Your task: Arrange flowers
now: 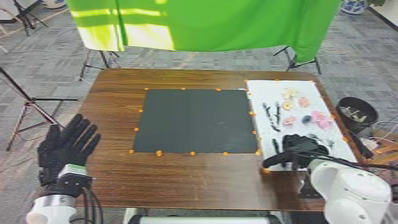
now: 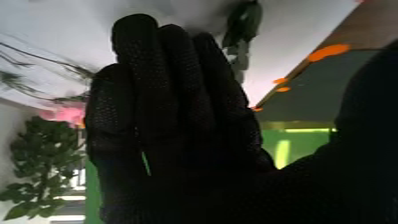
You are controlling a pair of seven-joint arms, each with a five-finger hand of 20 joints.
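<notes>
My right hand (image 1: 298,148) is over the near end of the white sheet (image 1: 282,90) on the table's right side. In the right wrist view the right hand (image 2: 169,100) has straight fingers side by side, with the thumb apart, holding nothing. Pink flowers (image 1: 320,119), pale blossoms (image 1: 304,102) and dark stems (image 1: 270,115) lie on the sheet beyond the hand. A dark green stem (image 2: 242,35) shows beside the fingertips in the right wrist view, and a pink flower (image 2: 64,114) farther off. My left hand (image 1: 67,147) is at the table's left edge, fingers straight and spread.
A dark grey mat (image 1: 197,122), edged with orange markers, lies mid-table beside the white sheet. A black bin (image 1: 357,111) stands off the table's right edge. A green cloth (image 1: 213,22) hangs behind the table, and a tripod (image 1: 31,102) stands at the left.
</notes>
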